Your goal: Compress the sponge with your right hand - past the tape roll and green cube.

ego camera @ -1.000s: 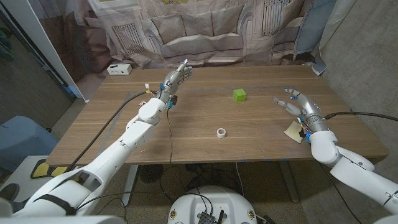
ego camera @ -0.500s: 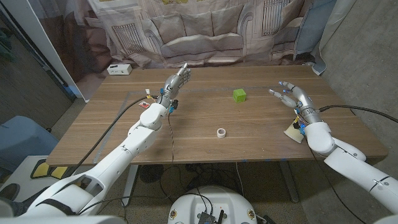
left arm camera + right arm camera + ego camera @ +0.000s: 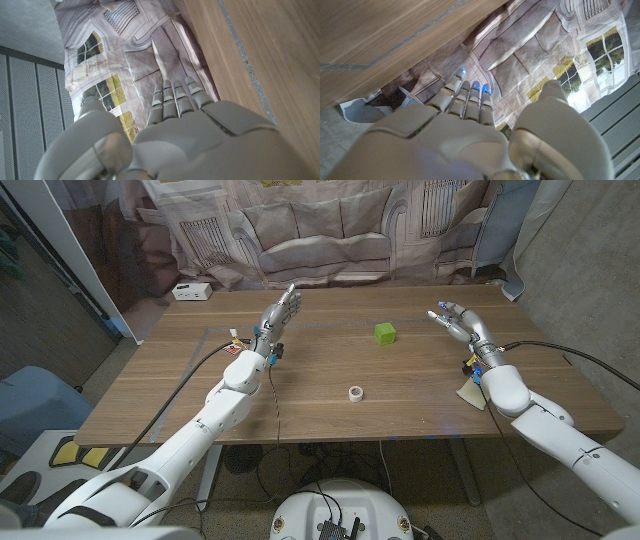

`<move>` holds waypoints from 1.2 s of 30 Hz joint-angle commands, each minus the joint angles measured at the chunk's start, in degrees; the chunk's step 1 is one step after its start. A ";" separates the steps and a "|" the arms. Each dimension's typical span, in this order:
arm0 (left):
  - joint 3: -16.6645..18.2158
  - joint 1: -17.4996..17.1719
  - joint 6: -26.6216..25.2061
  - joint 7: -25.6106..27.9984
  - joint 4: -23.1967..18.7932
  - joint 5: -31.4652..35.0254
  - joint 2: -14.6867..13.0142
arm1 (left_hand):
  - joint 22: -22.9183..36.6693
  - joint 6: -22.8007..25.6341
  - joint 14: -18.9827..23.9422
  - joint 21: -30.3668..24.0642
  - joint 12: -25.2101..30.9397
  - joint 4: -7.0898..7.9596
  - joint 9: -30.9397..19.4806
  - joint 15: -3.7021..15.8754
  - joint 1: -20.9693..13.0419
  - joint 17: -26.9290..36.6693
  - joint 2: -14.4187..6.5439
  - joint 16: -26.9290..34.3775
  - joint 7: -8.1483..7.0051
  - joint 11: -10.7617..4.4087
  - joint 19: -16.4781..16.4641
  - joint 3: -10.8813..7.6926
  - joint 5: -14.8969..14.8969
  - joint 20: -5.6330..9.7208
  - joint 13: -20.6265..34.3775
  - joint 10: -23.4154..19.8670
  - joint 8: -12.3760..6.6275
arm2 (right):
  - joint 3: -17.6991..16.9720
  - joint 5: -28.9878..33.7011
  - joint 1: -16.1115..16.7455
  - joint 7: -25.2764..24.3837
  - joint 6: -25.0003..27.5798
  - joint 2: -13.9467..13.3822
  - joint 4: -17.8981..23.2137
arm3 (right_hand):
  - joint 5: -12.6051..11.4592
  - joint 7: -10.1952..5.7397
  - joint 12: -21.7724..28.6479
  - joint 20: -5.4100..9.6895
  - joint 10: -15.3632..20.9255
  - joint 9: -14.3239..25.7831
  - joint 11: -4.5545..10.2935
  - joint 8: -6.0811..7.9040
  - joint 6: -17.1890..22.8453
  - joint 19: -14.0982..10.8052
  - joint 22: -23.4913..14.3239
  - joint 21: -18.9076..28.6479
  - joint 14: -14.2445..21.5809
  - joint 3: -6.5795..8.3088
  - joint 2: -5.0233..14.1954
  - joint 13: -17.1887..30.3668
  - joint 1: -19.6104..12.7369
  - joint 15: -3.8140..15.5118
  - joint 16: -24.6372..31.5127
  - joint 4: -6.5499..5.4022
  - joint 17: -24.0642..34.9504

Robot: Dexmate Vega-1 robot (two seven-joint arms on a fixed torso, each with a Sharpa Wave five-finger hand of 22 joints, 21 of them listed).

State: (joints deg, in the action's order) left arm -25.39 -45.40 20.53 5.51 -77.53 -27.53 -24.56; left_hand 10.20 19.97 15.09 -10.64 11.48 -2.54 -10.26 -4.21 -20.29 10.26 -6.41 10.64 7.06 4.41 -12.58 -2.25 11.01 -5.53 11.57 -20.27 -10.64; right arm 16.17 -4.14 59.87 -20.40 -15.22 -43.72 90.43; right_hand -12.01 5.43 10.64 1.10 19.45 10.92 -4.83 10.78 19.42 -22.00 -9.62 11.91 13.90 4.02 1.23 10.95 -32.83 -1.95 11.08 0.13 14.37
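White-shelled arms, grey metallic left hand (image 3: 279, 311) and right hand (image 3: 463, 323) — black cables trailing.

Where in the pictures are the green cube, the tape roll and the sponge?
green cube (image 3: 385, 333): head view, its top face.
tape roll (image 3: 355, 393): head view, its rim.
sponge (image 3: 470, 393): head view, its visible corner beside the right arm.

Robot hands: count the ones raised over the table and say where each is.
2. The left robot hand is raised, fingers apart, above the table's far left part. The right robot hand is open above the far right part, beyond the sponge. Neither holds anything.
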 commanded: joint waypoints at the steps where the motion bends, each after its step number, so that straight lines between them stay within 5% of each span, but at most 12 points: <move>1: 2.01 -2.52 -3.89 3.76 -5.03 0.02 -2.77 | 0.13 0.85 0.81 -0.51 0.59 -0.20 -0.17 0.09 0.11 0.13 0.44 0.35 -0.05 -0.30 -0.65 0.24 -0.08 0.14 0.21 -0.69 -0.52 | 2.71 -6.62 -5.11 4.55 -5.61 5.33 -6.23 | 0.40 0.24 0.27 0.04 -0.11 0.19 -0.73 0.23 0.28 0.79 -0.13 -0.49 -0.18 -0.03 -0.03 0.13 0.87 -0.25 0.27 -0.57 0.09; 15: 3.00 -3.16 1.48 -0.38 -3.11 -2.32 -2.44 | 0.13 0.73 0.54 -0.36 0.52 -0.22 -0.16 0.00 0.05 0.12 0.17 0.20 -0.13 -0.16 -0.08 0.09 -0.02 0.39 0.19 -0.38 -0.39 | 4.69 -12.63 -8.05 9.49 -11.99 10.41 -10.56 | 0.58 0.58 0.09 0.12 -0.97 0.13 -0.97 0.06 -0.46 1.60 -0.14 -0.89 -1.49 -0.57 -0.24 0.12 2.27 -0.64 0.01 -0.99 -0.04; 36: 2.46 -2.03 0.53 0.24 -2.26 -0.79 -2.59 | 0.12 -1.47 -1.71 0.00 -0.15 -0.29 -0.15 -0.30 0.18 0.12 0.17 -0.42 -0.16 0.06 1.85 0.06 -0.05 0.37 0.15 2.02 0.31 | 6.50 -27.35 -16.52 28.23 -16.08 15.88 -24.03 | 0.57 0.73 -0.41 0.70 -5.13 -0.01 -1.69 -0.51 -4.05 5.78 -0.18 -1.72 -5.89 -2.15 -1.08 0.09 6.02 -1.07 -0.52 -2.02 -0.50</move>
State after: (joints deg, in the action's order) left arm -23.05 -47.71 21.88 5.85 -79.88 -28.37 -26.58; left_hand 10.13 18.85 13.70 -10.64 11.48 -2.53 -10.26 -4.68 -20.29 10.26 -6.41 10.35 6.90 4.70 -11.07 -2.24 11.02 -5.20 11.56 -18.71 -10.37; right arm 21.76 -24.20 47.11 -1.11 -30.18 -30.85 72.85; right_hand -11.39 6.18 10.35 1.85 14.91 10.93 -6.45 10.55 16.00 -16.72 -9.62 10.56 8.65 2.13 0.09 10.95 -27.62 -3.07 10.58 -1.76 13.83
